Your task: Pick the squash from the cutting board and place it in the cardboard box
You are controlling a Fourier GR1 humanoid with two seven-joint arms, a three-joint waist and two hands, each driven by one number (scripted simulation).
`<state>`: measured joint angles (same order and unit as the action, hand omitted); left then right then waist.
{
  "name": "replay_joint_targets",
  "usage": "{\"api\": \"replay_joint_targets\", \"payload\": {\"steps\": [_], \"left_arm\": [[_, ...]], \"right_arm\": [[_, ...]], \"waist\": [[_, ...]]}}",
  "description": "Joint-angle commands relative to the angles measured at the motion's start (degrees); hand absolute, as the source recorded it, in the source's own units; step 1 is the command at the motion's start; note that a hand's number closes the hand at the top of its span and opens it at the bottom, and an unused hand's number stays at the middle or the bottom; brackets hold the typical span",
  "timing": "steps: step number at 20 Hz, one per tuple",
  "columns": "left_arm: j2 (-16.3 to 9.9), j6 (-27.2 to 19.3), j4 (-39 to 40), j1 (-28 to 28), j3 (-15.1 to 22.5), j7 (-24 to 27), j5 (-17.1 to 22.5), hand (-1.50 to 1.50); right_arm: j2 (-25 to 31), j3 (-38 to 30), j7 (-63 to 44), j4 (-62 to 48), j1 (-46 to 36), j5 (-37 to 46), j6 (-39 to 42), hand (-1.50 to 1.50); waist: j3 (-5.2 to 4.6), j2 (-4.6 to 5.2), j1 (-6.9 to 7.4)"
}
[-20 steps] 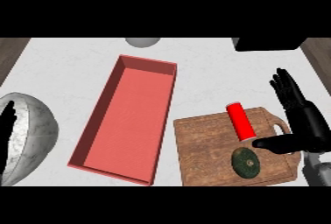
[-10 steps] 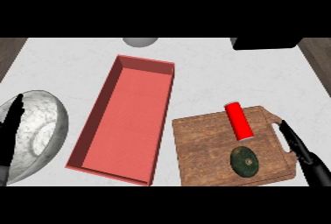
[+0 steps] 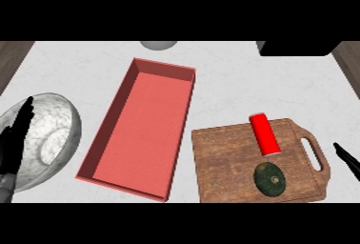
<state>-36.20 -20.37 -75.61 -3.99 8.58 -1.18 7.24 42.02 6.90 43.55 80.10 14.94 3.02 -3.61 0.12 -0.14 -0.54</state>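
Note:
A dark green round squash (image 3: 271, 178) lies on the wooden cutting board (image 3: 225, 167) at the lower right, just below a red cylinder (image 3: 264, 134). The long red box (image 3: 144, 126) lies open to the board's left. Only fingertips of my right hand (image 3: 346, 158) show at the right edge, straight, beside the board's handle and apart from the squash. My left hand (image 3: 14, 143) is open at the left edge, fingers up, in front of a bowl.
A marbled grey bowl (image 3: 49, 133) sits at the left edge next to the box. A black object (image 3: 295, 47) stands at the back right and a grey round object (image 3: 158, 45) at the back centre. White counter lies between.
My right hand has dropped from beside the red cylinder down and off to the right edge, leaving only fingertips. The view has shifted slightly; squash and cylinder stay put.

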Motion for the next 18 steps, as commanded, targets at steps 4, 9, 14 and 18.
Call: {"api": "replay_joint_targets", "payload": {"steps": [4, 9, 14, 18], "left_arm": [[2.0, -0.9, 0.1, -0.6, 1.2, -0.7, -2.5, 0.00], [1.6, 0.6, -0.4, -3.8, 0.9, -4.3, -2.6, 0.00], [2.0, 1.9, -2.9, 0.1, -1.0, -2.9, -3.0, 0.00], [4.5, 1.9, 0.5, -1.5, -1.8, -2.6, -5.6, 0.00]], "right_arm": [[6.2, 6.1, -20.0, 8.6, -4.8, 10.9, 2.7, -1.50], [9.1, 10.4, -32.4, 11.7, -9.6, 16.4, 10.2, -1.50], [5.1, 13.1, -42.5, 19.3, -9.9, 18.0, 15.8, -1.50], [2.8, 12.7, -44.1, 14.9, -14.8, 21.4, 20.3, -1.50]], "waist": [[-0.25, 0.22, 1.09], [-0.18, 0.27, 1.31], [-0.16, 0.01, 0.73], [-0.14, 0.12, 0.64]]}}
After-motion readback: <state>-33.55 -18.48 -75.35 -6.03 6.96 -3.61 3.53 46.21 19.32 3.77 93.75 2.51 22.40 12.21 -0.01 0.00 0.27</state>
